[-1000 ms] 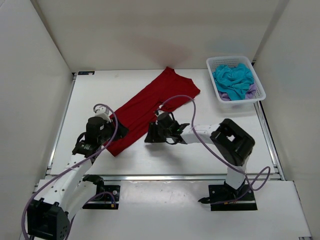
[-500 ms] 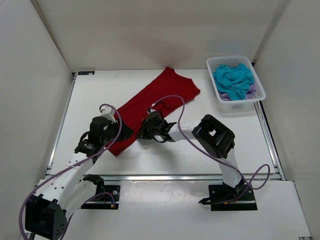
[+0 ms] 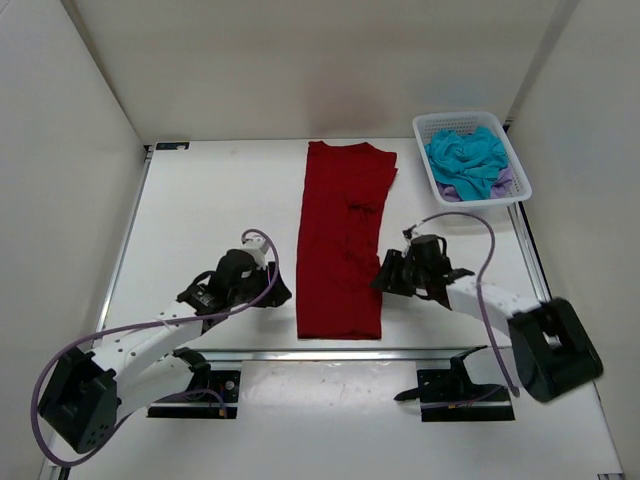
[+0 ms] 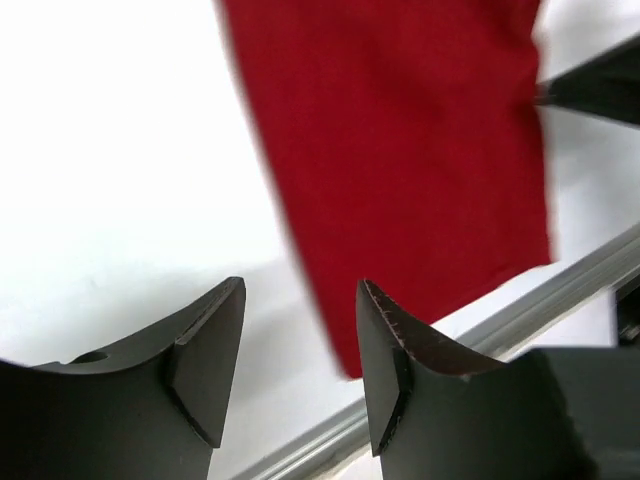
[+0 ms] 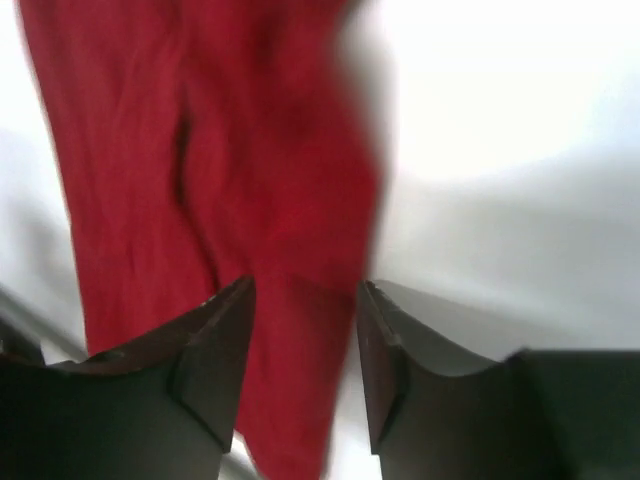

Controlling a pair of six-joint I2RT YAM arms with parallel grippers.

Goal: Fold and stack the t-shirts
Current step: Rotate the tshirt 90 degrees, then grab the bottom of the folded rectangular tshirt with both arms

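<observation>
Top external: red t-shirt (image 3: 338, 250) flat on the table (image 3: 200, 200), left jaws and right jaws parted, empty, flanking its near hem; grip both corners evenly before folding.

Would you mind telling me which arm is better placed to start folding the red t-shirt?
Right, I think. The right gripper sits at the red t-shirt's right edge, jaws open with cloth just ahead of them. The left gripper, also open, is over bare table, apart from the shirt's left edge.
</observation>
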